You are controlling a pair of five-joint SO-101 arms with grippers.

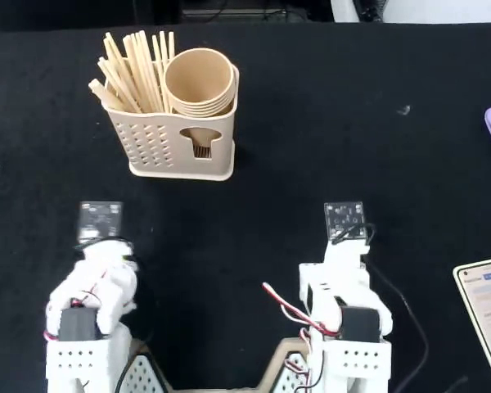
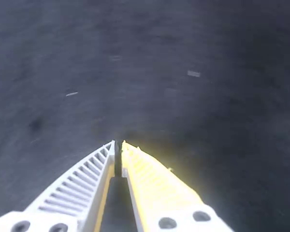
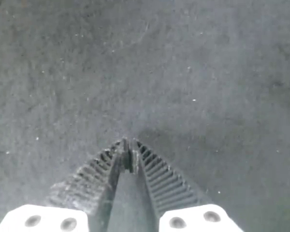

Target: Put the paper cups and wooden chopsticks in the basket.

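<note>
- The left end effector (image 2: pixel 118 145) is pressed together: its two ribbed fingers (image 2: pixel 82 188) meet at the tips, with a thin dark slit behind them and nothing caught between.
- Beneath and ahead of it lies the black cloth of the worktop (image 2: pixel 183 58), flecked with a few pale bits of lint. I cannot tell whether the tips touch the cloth or hang just above it.
- The right end effector (image 3: pixel 128 147) is the same, with its fingertips (image 3: pixel 162 181) closed against each other and gripping nothing. It points down at the same dark cloth, and contact with the cloth is just as hard to judge.
- From above, both arms sit folded back at the near edge of the worktop, one arm (image 1: pixel 94 274) beside the other arm (image 1: pixel 344 282). The left arm is the one on the left from there.
- The basket (image 1: pixel 180 147), a cream perforated caddy, stands upright well out in front of both end effectors and apart from them. It is more nearly straight ahead of one arm than of the other.
- A stack of paper cups (image 1: pixel 199 82) sits mouth-up in one compartment of the basket.
- The wooden chopsticks (image 1: pixel 135 74) stand in a leaning bundle in the compartment beside the cups, their ends fanning out above the rim.
- Off to the far side of the second arm, a phone (image 1: pixel 484 315) lies flat at the worktop's edge.
</note>
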